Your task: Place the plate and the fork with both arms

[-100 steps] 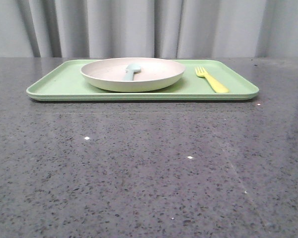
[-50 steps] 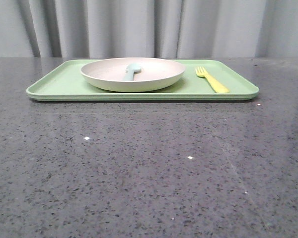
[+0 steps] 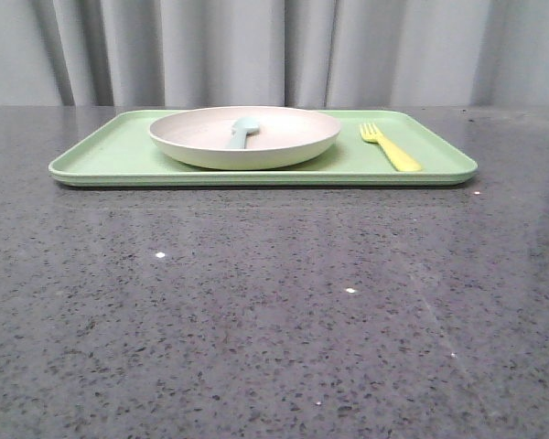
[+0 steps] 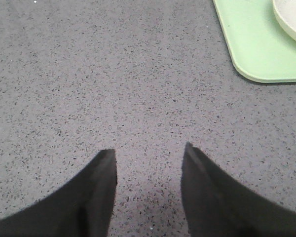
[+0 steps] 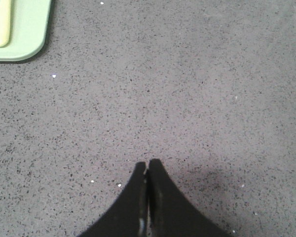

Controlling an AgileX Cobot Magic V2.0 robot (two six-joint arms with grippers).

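Observation:
The cream-white plate (image 3: 244,137) sits on the light-green tray (image 3: 119,157) at the back of the table, with a pale blue-green spoon-like utensil (image 3: 242,133) lying in it. The yellow fork (image 3: 390,146) lies on the tray to the right of the plate. My left gripper (image 4: 149,150) is open and empty over bare table, apart from the tray's corner (image 4: 259,49) and the plate's edge (image 4: 291,19). My right gripper (image 5: 147,163) is shut and empty over bare table; the fork's handle (image 5: 1,22) and the tray's corner (image 5: 32,29) show far from it. Neither gripper shows in the front view.
The dark speckled stone table (image 3: 274,311) stretches from the tray to the front edge. Grey curtains (image 3: 274,50) hang behind the table.

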